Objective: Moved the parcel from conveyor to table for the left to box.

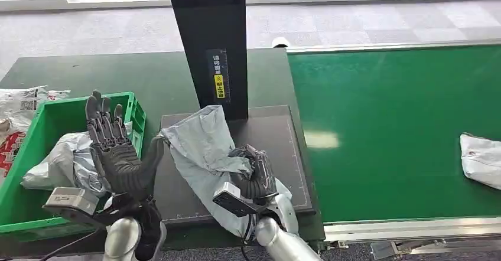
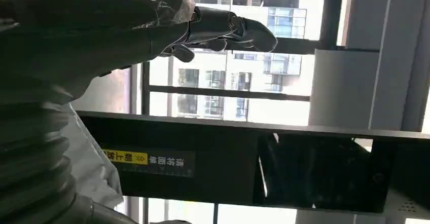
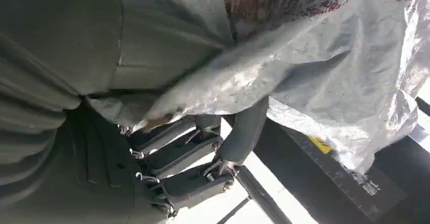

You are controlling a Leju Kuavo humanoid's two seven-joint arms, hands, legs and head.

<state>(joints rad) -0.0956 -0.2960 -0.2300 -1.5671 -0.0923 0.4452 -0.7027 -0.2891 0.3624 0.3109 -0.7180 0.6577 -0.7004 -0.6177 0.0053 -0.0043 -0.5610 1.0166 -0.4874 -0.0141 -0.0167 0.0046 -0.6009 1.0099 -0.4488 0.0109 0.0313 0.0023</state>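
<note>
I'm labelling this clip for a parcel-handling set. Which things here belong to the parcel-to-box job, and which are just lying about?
Job:
grey parcel, gripped by right hand over the black pad
left hand, raised with fingers apart
green crate
green conveyor

Lying about:
white bag on the conveyor
black post
printed bags beside the crate

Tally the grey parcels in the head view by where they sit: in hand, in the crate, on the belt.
Held by the right hand over the black pad: 1 grey parcel
In the green crate: 1 grey parcel
On the green conveyor belt, at the picture's right edge: no grey parcel, just a white bag
Total: 2
</note>
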